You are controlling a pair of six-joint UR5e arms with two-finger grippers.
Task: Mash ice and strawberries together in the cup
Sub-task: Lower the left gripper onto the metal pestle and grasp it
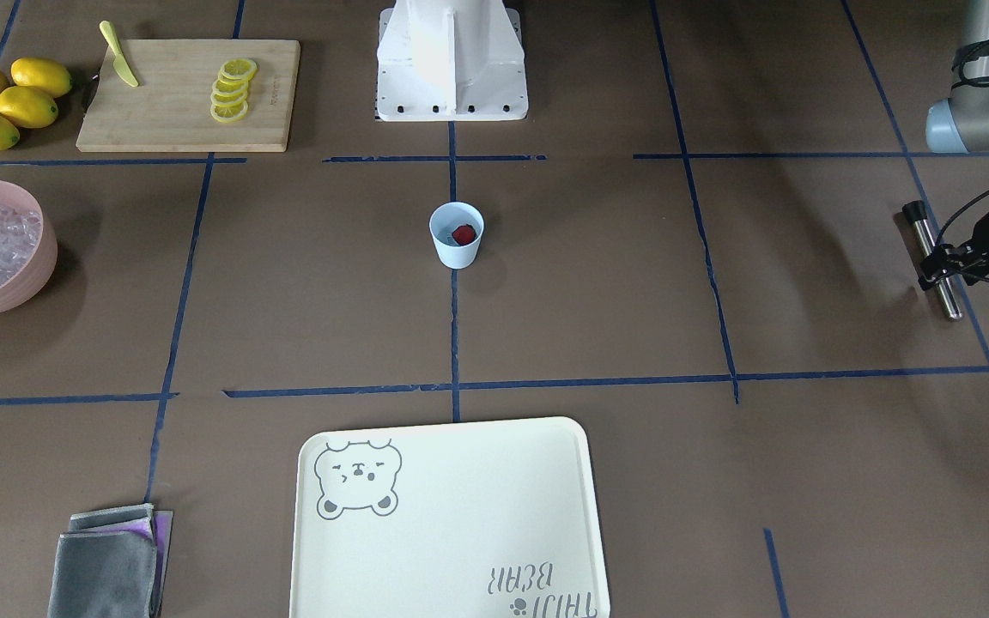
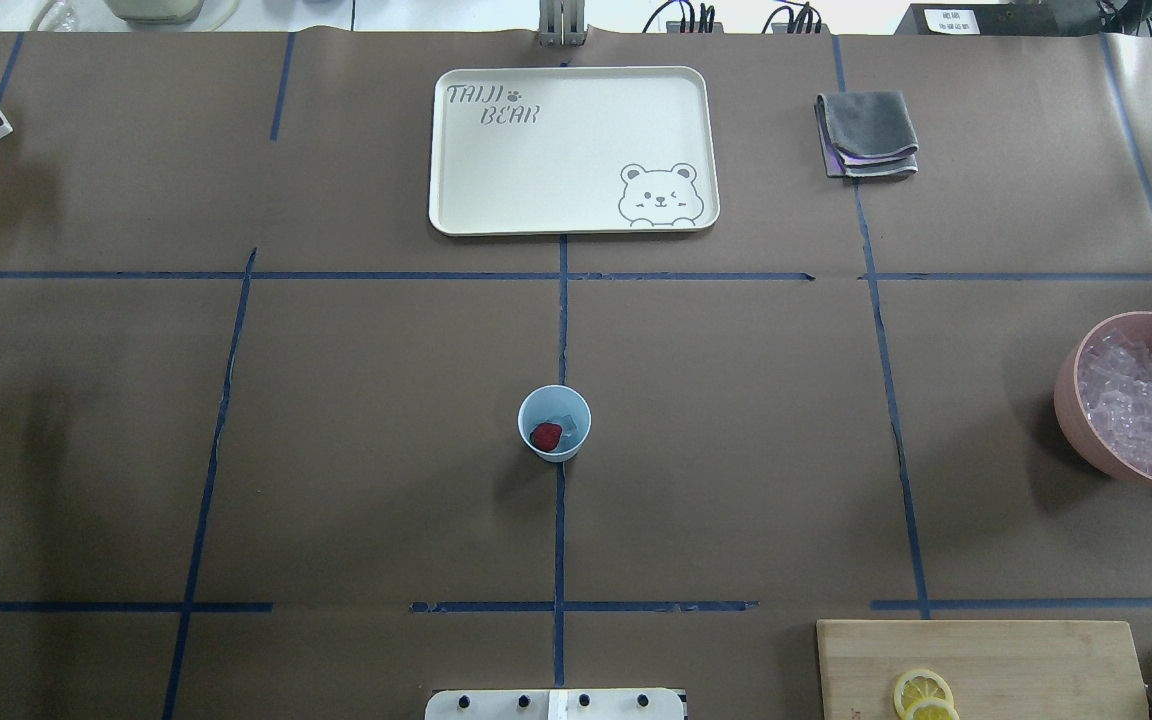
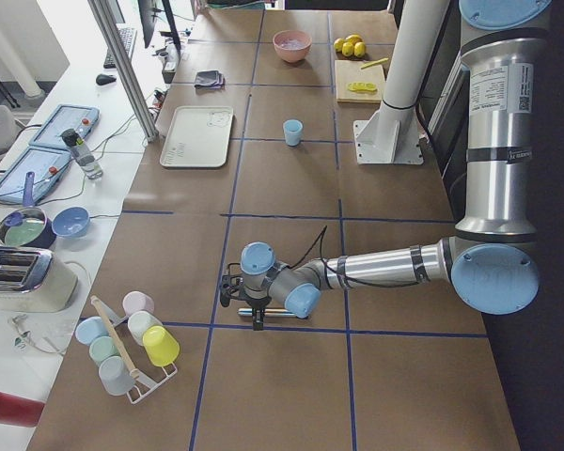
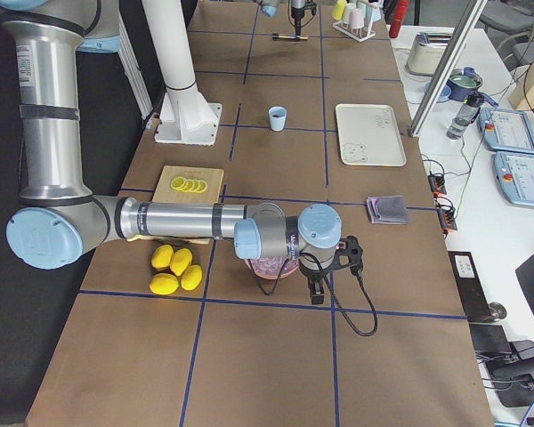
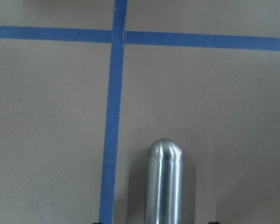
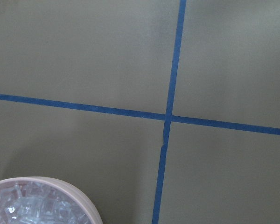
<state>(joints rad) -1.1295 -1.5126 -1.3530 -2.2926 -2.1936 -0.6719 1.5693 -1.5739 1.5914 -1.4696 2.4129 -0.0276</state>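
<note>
The table [image 2: 736, 420] is lit brightly and evenly from above, so that only soft-edged shadows are cast. A faint shadow is thrown beside the cup [image 2: 536, 405], and a broader, darker one beside the pink bowl [image 2: 1071, 420]. The tray [image 1: 460, 515] is rendered almost white and slightly overexposed. In the overhead view the strip beyond the table's far edge is washed out. In the left wrist view bright streaks of glare are seen along the metal rod [image 5: 164, 182], and the picture is slightly soft throughout. Both side views are darkened at the robot's edge.
</note>
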